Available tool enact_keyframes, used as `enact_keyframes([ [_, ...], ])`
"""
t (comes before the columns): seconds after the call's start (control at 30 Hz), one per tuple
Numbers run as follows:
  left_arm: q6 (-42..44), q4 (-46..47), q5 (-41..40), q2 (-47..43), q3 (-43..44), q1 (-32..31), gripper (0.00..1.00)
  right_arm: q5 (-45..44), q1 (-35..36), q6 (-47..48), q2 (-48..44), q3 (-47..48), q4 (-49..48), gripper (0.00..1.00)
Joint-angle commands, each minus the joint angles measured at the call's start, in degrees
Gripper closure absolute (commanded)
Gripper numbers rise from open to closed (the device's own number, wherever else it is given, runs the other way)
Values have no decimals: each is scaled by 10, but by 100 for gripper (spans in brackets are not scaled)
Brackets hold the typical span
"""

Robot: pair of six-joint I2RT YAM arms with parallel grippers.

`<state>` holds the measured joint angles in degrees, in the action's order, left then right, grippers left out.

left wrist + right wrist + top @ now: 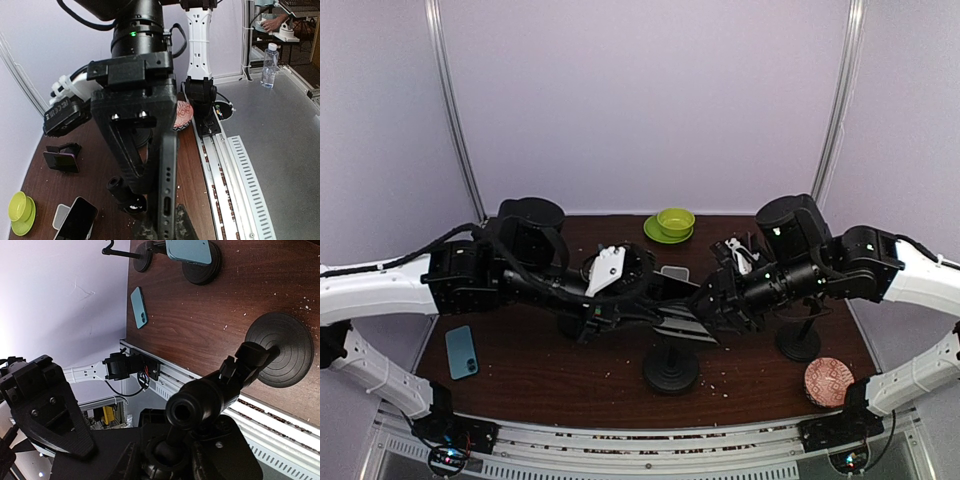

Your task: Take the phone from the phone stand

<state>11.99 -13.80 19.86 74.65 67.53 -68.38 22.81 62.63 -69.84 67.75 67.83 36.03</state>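
Your left tool (161, 229) pinches the phone (168, 170) edge-on; your right tool (717, 305) clamps the phone stand (240, 365) neck.

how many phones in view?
4. Phone in the left tool; blue phone flat at table's left edge; dark phone by the green bowl; teal phone apparently on a far stand. More may be hidden.
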Motion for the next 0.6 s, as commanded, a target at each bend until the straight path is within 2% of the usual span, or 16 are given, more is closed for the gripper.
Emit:
enact_keyframes([
  [0.0, -57, 181, -74, -50, -26, 29, 100, 63, 11, 1, -27, -26, -18, 100],
  [0.37, -67, 174, -69, -61, -33, 33, 100, 61, 7, 1, -21, -22, -18, 100],
  [0.57, -48, 108, -64, -36, 18, 33, 100, 40, 8, 25, -14, -2, 30, 100],
])
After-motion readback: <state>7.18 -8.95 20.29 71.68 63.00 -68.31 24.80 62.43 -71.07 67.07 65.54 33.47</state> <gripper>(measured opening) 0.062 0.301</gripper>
